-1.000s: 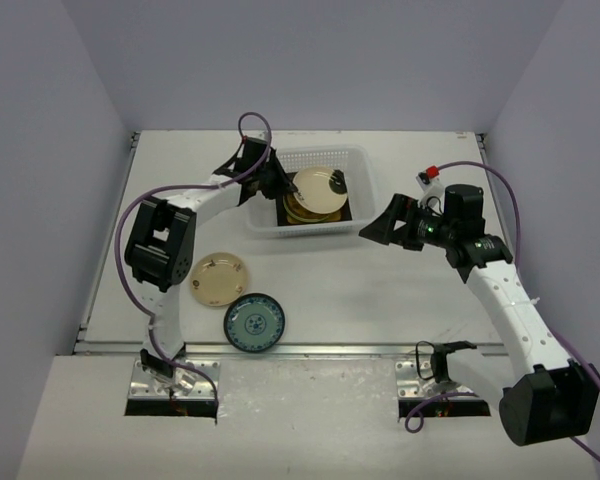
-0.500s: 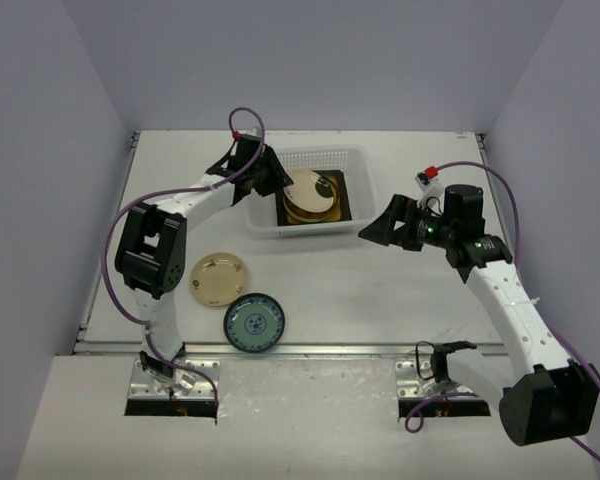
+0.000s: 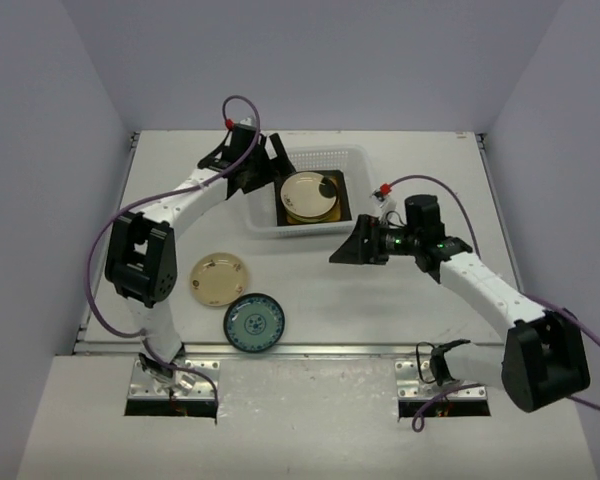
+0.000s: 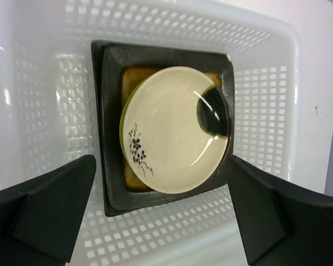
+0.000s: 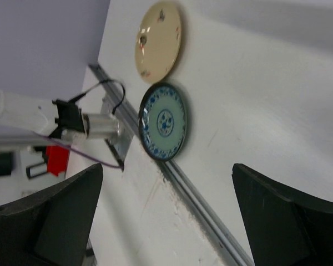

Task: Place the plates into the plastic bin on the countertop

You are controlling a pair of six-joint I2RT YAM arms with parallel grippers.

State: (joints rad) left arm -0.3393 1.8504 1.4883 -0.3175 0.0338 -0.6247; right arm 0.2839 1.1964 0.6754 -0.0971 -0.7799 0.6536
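Note:
The plastic bin [image 3: 320, 152] stands at the back middle of the countertop [image 3: 400, 300]. Inside it a cream plate with a dark patch [image 3: 310, 193] lies on a lime green plate [image 4: 122, 119] and a square dark-rimmed plate [image 4: 108, 111]. My left gripper [image 3: 272, 178] hovers open over the bin's left side; in the left wrist view the gripper [image 4: 161, 221] holds nothing. A flowered cream plate [image 3: 219, 278] and a blue-white plate [image 3: 255, 322] lie on the countertop at front left. My right gripper [image 3: 340, 253] is open just in front of the bin, empty [image 5: 166, 221].
A metal rail [image 3: 310, 349] runs along the countertop's near edge, close to the blue-white plate [image 5: 164, 122]. The bin's slotted walls [image 4: 266, 111] rise around the stacked plates. Purple walls close in the left, back and right sides.
My left gripper opened and let go of the cream plate, which now lies flat on the stack; the gripper drew back left. The right arm swung left and nearer, towards the table's middle.

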